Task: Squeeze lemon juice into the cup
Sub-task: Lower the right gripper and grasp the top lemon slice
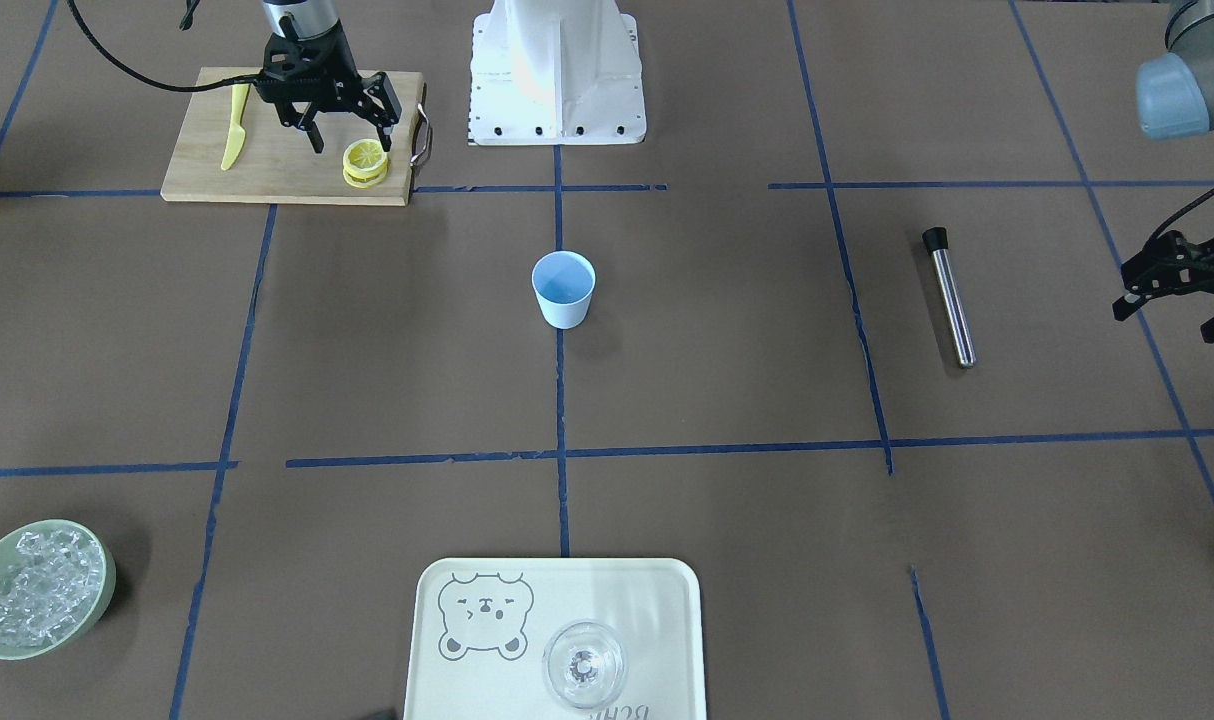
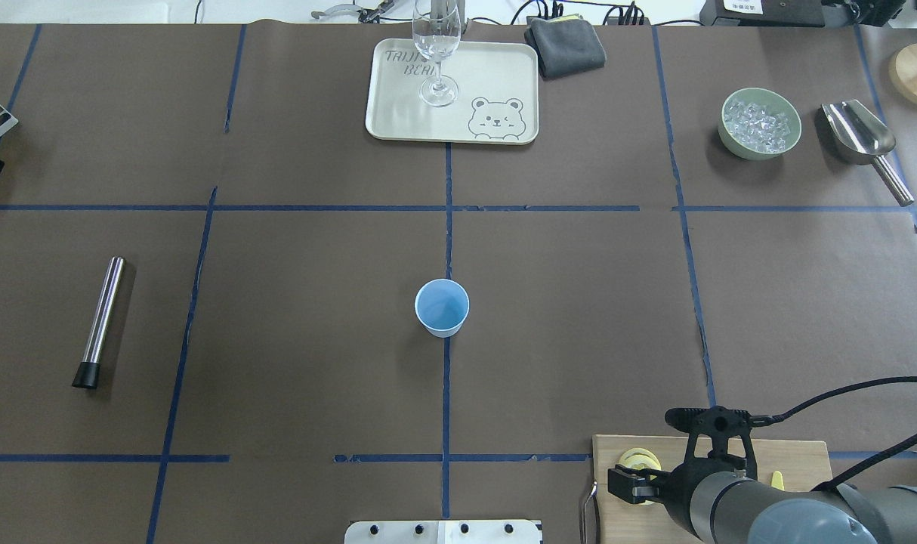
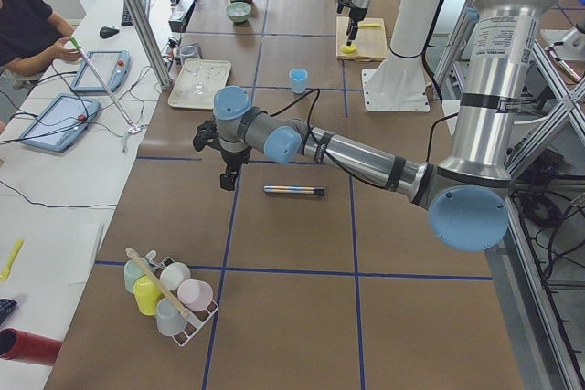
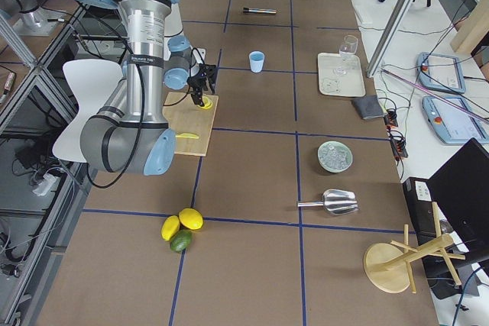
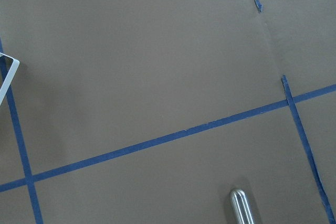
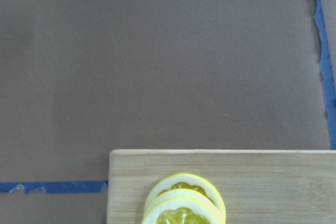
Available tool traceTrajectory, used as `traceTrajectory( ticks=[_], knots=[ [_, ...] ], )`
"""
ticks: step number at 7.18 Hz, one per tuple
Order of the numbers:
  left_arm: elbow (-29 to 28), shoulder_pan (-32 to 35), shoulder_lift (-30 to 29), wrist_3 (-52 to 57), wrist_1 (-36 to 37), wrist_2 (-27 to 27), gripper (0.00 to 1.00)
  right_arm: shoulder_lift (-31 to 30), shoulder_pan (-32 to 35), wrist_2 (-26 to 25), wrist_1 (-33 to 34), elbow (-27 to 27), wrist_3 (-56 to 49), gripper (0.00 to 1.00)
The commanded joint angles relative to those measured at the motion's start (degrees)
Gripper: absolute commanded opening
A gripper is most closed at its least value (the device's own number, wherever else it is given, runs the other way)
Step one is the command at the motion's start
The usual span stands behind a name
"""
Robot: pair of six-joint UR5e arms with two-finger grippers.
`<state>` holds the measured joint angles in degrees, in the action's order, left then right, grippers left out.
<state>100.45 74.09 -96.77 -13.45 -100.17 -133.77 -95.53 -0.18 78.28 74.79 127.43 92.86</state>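
Three lemon slices lie stacked on a wooden cutting board near the robot's base, on the right arm's side. They also show in the right wrist view and partly in the overhead view. My right gripper hovers just above the stack, open and empty, its fingers either side of the stack. The light-blue cup stands upright at the table's middle, away from both grippers. My left gripper hangs open and empty over the table's far left end.
A yellow knife lies on the board. A steel rod with a black cap lies on the left side. A tray with a clear glass and a green bowl of ice are at the operators' side.
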Motion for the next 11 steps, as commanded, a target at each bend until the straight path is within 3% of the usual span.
traceTrajectory(
  ticks=[1, 11],
  knots=[
    [-0.08, 0.00, 0.00, 0.00, -0.20, 0.00, 1.00, 1.57, -0.35, -0.23, 0.00, -2.36, 0.04, 1.00],
    [0.00, 0.09, 0.00, 0.00, -0.55, -0.09, 1.00, 2.28, -0.35, 0.03, 0.35, -3.33, 0.04, 1.00]
  ],
)
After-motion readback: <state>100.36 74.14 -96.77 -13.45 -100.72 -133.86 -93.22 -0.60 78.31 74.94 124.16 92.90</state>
